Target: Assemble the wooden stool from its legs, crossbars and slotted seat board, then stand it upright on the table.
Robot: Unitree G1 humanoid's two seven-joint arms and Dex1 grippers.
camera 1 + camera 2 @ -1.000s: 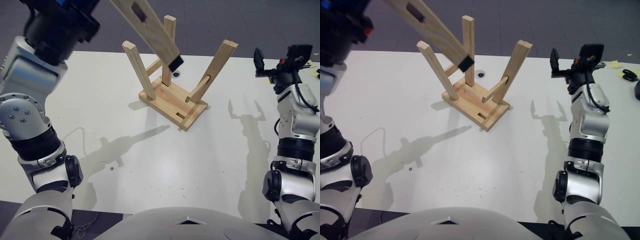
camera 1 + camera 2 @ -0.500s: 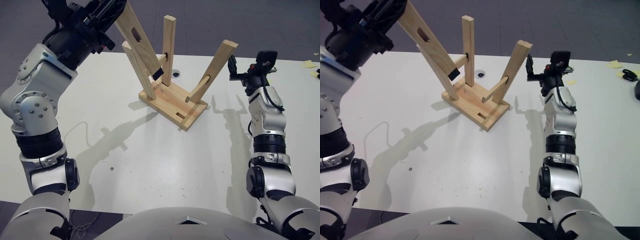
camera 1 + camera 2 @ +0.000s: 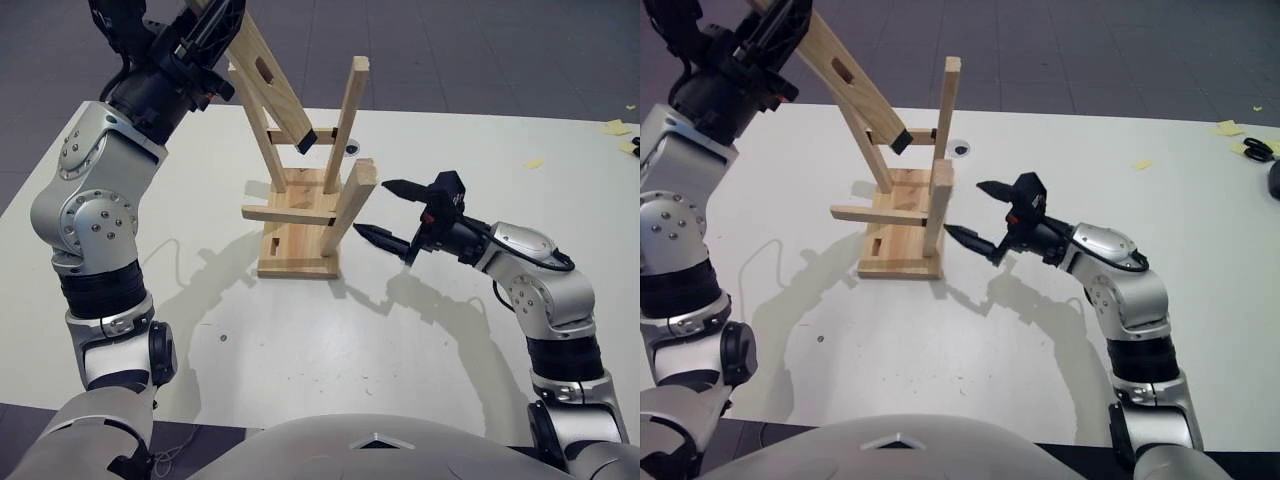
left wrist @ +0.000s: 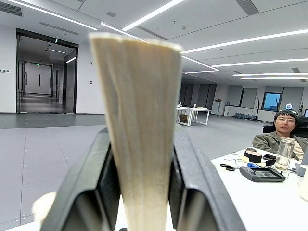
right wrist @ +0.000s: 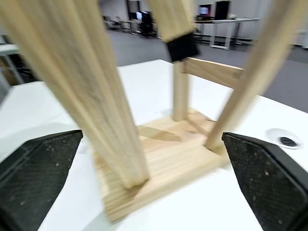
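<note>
Head view: my left pincer point(image 3: 205, 38) is clenched on the fourth leg point(image 3: 270, 80), raised over the upturned seat board point(image 3: 290, 258) mid-table point(image 3: 300, 350). My right pincer point(image 3: 372, 207) is spread, just right of the near leg point(image 3: 345, 205).

Left wrist: pads point(image 4: 103, 183) pinch it squarely.

Right wrist: fingers point(image 5: 38, 163) wide apart. I'd brace the near leg, then lower the fourth leg straight into its slot.

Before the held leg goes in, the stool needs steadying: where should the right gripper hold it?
Take the nearest leg at mid-height, coming from the robot's right. It is slim, stands free above the crossbar, and the open right gripper faces it.
</note>
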